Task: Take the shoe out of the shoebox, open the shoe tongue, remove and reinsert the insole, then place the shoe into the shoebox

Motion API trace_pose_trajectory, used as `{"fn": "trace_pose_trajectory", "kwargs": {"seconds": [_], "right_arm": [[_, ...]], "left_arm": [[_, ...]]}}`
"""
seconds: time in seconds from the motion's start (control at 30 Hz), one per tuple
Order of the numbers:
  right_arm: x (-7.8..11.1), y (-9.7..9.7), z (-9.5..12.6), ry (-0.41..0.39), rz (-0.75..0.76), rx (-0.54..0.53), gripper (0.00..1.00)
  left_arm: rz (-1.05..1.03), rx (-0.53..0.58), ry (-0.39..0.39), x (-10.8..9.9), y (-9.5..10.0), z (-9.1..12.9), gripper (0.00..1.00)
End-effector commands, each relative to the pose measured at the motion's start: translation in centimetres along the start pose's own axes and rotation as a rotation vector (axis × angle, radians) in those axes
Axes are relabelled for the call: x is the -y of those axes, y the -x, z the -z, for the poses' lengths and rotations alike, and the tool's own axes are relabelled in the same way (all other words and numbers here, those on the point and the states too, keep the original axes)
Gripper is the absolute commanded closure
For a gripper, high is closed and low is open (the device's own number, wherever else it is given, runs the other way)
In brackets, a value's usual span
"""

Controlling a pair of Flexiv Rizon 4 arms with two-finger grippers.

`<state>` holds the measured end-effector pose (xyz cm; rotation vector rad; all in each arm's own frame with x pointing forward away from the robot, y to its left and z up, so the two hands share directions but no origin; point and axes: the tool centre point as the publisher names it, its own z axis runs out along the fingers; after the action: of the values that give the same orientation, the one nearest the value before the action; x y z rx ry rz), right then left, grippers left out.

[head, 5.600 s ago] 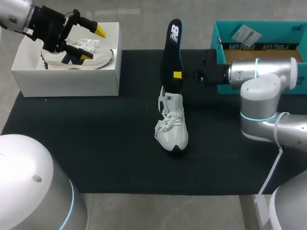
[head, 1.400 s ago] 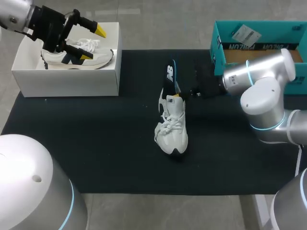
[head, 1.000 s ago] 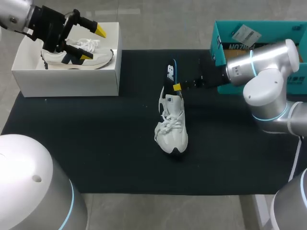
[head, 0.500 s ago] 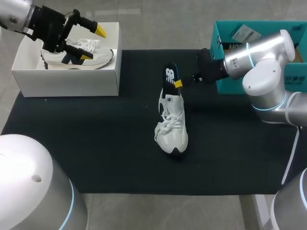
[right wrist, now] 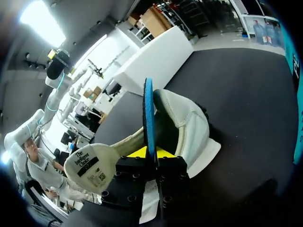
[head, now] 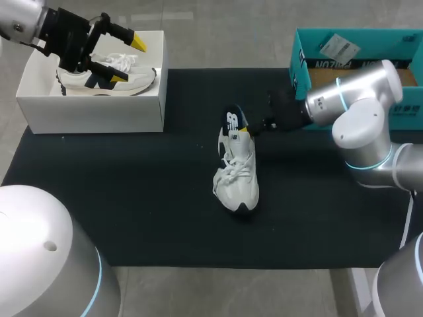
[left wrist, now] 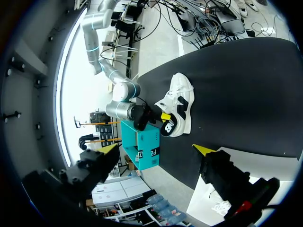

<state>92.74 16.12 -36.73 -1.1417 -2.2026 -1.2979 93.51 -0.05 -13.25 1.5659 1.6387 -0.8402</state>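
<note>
White mesh and leather make up the shoe (head: 238, 178), which is set upright on the black mat (head: 132, 198) near the middle of the table, toe toward the robot. A dark insole (head: 232, 121) with a blue edge is partly sunk into the heel opening, its rear end left sticking up. The insole is pinched edge-on by the right gripper (head: 246, 131), whose fingers are closed tight on it. Reinsertion is judged to be the step in hand. Next, the insole would need to be pushed forward and down until flat, then released. The left gripper (head: 127, 61) is held spread wide, with nothing in it, above the white shoebox (head: 92, 112), in which a second shoe (head: 106, 74) is seen. A teal box (head: 301, 59) is placed beside the right arm.
</note>
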Motion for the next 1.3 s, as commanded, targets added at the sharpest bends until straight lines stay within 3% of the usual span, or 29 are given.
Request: {"fn": "trace_pose_trajectory", "kwargs": {"seconds": [0.03,0.3,0.37,0.4,0.43,0.63,1.3], "right_arm": [[-1.1,-0.3,0.4,0.012,0.037,0.015,0.46],[-5.0,0.0,0.9,0.001,0.116,0.029,0.59],[-5.6,0.3,0.8,-0.003,0.124,0.028,0.75],[-5.7,0.4,0.8,-0.003,0.126,0.028,0.93],[-5.8,0.5,0.8,-0.002,0.128,0.027,1.00],[-5.4,0.7,0.5,-0.005,0.115,0.026,1.00],[-0.1,-0.9,-0.6,-0.069,-0.004,-0.004,1.00]], "left_arm": [[0.000,-0.003,0.000,0.0,0.0,0.0,0.00],[0.000,-0.003,0.000,0.0,0.0,0.0,0.00],[0.000,-0.003,0.000,0.0,0.0,0.0,0.00],[0.000,-0.003,0.000,0.0,0.0,0.0,0.00],[0.000,-0.003,0.000,0.0,0.0,0.0,0.00],[0.000,-0.003,0.000,0.0,0.0,0.0,0.00],[0.000,-0.003,0.000,0.0,0.0,0.0,0.00]]}}
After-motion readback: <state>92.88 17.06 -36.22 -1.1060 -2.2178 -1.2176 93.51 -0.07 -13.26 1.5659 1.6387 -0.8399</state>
